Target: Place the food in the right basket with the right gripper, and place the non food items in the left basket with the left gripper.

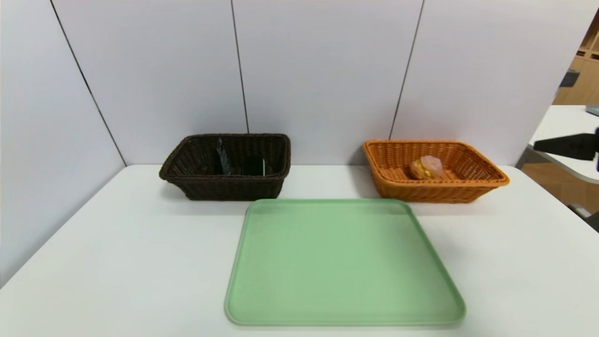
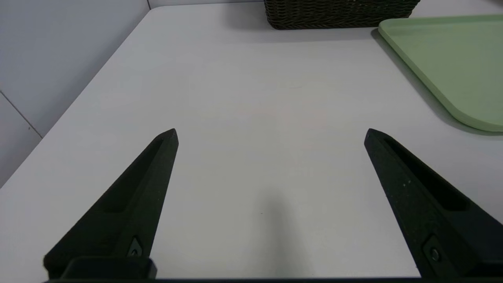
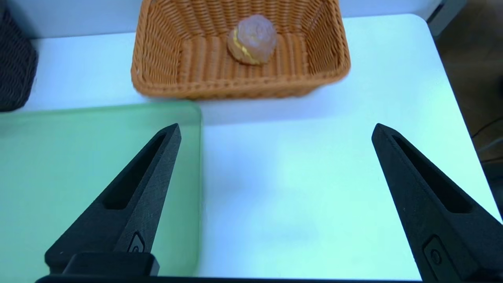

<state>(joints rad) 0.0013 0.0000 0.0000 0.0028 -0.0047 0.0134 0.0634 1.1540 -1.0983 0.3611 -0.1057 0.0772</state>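
The left gripper (image 2: 271,135) hangs wide and empty over the tabletop (image 1: 117,262), back from the dark basket. The right gripper (image 3: 276,127), also wide and empty, is above the tabletop's right side. Ahead lies the green tray (image 1: 344,262). Beyond it, at eleven o'clock, the dark basket (image 1: 231,189) holds an upright pouch (image 1: 223,159) and what seems a black bar (image 1: 253,166); at one o'clock, the orange basket (image 1: 435,192) holds the bun (image 1: 426,167).
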